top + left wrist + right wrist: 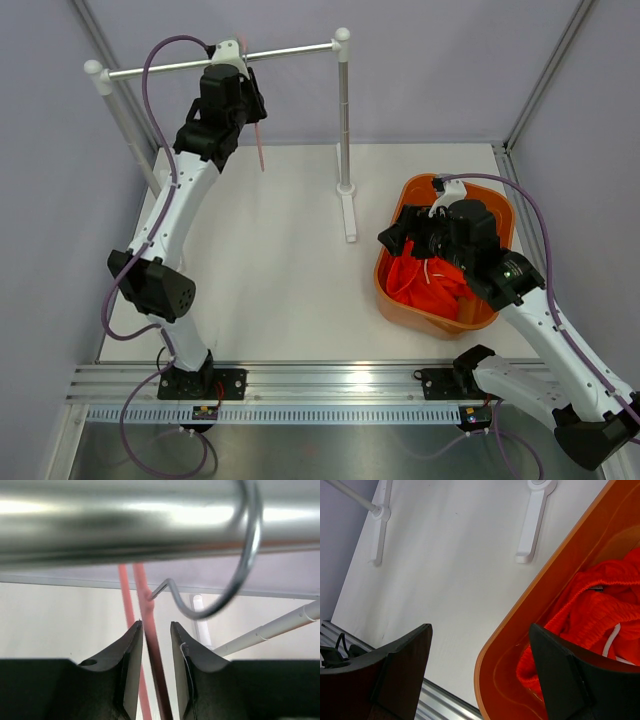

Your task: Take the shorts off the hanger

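So the shorts (432, 285) are found off the hanger (149, 605) already, bunched up in the orange basket (408, 192) on the right side of the desk (280, 270), with a white drawstring (611, 640) showing. The right hand (480, 667) is held over the basket's rim, fingers spread wide, nothing gripped. The bare hanger is hung by its metal hook (245, 565) on the rail (300, 49). The left hand (156, 630) is raised up there, fingers nearly together around one pink strand. Whether it's actually pinched can't be told, tbh.
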Available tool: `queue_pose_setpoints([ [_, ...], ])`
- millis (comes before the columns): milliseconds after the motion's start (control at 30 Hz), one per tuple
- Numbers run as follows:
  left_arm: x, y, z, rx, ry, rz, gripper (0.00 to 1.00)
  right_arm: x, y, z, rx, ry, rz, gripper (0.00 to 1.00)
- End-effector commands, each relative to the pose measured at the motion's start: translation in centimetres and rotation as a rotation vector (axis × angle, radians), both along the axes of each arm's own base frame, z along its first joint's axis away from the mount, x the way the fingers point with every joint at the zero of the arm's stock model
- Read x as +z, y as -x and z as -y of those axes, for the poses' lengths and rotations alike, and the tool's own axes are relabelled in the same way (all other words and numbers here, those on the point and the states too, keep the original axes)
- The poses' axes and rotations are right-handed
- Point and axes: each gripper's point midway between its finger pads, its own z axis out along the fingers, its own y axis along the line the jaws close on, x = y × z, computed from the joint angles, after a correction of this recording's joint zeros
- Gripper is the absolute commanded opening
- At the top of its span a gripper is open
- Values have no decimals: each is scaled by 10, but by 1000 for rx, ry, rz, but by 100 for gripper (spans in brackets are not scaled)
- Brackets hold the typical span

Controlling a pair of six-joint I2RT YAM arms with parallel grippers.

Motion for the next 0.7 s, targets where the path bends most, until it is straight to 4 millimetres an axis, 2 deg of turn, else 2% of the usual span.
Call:
queue_pose_setpoints([
  [0, 45, 19, -8, -2, 28, 117, 34, 5, -3, -2, 9, -11, 27, 87],
  [33, 52, 26, -10, 0, 30, 131, 35, 5, -3, -2, 10, -10, 27, 87],
  [167, 56, 40, -19, 20, 24, 148, 45, 5, -4, -1, 4, -4, 28, 87],
  [300, 54, 51, -25, 29, 6, 142, 52, 8, -4, 0, 1, -2, 34, 88],
  [333, 48, 53, -26, 27, 1, 129, 54, 9, -4, 1, 0, -1, 35, 88],
  [400, 50, 60, -26, 18, 5, 132, 54, 12, -2, 1, 0, -5, 37, 88],
  [433, 44, 61, -26, 15, 4, 120, 54, 12, -2, 1, 0, -6, 37, 88],
  [467, 50, 68, -27, 14, 9, 134, 54, 14, -1, 2, -1, -11, 39, 88],
  [567, 47, 77, -29, 13, 4, 135, 56, 15, 1, 3, -4, -14, 41, 89],
  [600, 55, 86, -32, 13, 9, 153, 57, 16, 1, 4, -8, -13, 43, 89],
  [667, 56, 94, -33, 11, 2, 157, 57, 15, 1, 8, -23, 0, 42, 90],
])
